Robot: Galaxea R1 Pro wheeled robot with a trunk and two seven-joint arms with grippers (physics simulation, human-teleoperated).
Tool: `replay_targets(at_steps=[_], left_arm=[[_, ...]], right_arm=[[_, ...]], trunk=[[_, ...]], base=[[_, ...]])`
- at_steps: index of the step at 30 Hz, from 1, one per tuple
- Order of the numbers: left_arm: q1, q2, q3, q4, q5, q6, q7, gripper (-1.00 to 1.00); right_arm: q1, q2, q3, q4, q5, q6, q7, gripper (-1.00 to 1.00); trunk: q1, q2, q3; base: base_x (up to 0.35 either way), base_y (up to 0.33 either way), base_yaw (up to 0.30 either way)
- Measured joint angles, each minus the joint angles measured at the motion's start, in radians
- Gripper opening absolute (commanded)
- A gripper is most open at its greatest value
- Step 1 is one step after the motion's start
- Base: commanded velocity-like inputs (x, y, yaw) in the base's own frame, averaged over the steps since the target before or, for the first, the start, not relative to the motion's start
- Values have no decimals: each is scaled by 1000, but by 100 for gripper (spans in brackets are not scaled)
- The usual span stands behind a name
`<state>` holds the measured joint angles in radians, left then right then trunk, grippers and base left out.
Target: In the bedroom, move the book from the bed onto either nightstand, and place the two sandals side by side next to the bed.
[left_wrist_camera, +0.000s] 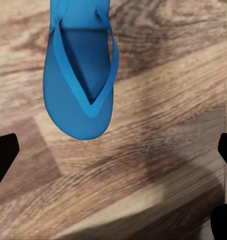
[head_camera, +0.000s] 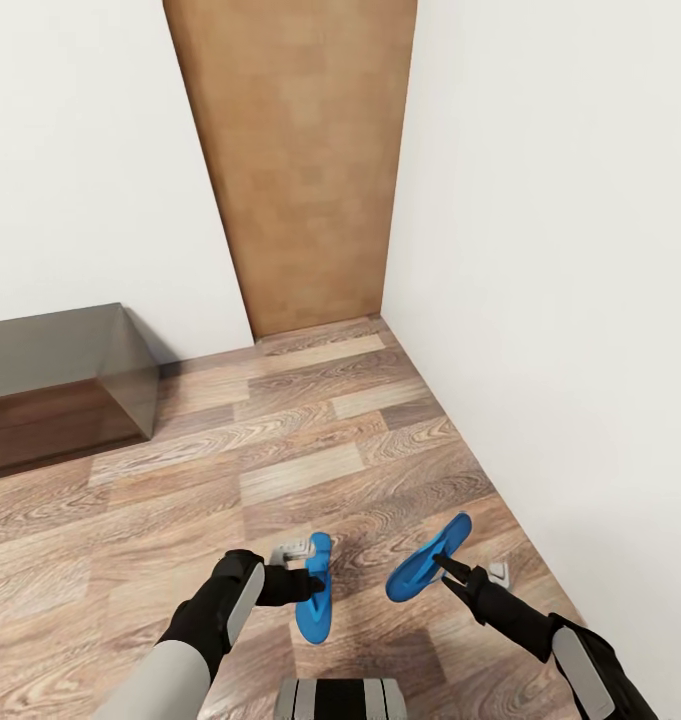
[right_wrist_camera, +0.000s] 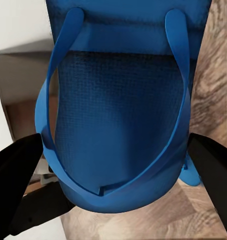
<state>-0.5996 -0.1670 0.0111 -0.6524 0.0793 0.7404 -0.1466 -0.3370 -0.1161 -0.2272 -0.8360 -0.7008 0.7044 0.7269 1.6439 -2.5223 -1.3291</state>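
Down at the lower middle of the head view, our left gripper [head_camera: 315, 575] is empty over one blue sandal [head_camera: 315, 590], its jaws wide open; the left wrist view shows that sandal [left_wrist_camera: 81, 95] lying on the wood-plank floor [left_wrist_camera: 158, 150]. Lower right, our right gripper [head_camera: 442, 566] has its jaws clamped on the other blue sandal [head_camera: 430, 557], tilted up off the floor, which looms large in the right wrist view [right_wrist_camera: 118, 125]. Farther, at mid left, stands a dark glossy cabinet [head_camera: 60, 385]. Beyond, a brown wooden door [head_camera: 300, 160] sits between white walls [head_camera: 550, 250].
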Motion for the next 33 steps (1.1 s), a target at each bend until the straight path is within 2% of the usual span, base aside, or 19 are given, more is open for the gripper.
replay_targets(at_steps=[7,24,33], left_arm=[[0,-1,-1,0,0,-1,0,100],[0,0,0,0,0,-1,0,100],[0,-1,-1,0,0,-1,-1,100]], right_arm=[[0,1,0,-1,0,-1,2,-100],[0,1,2,-1,-2,0,7,-100],[0,1,2,-1,0,-1,5,-100]], trunk=[[3,-2,-27],[3,-2,-27],[7,-4,-62]], base=[[0,0,0],[0,0,0],[0,0,0]])
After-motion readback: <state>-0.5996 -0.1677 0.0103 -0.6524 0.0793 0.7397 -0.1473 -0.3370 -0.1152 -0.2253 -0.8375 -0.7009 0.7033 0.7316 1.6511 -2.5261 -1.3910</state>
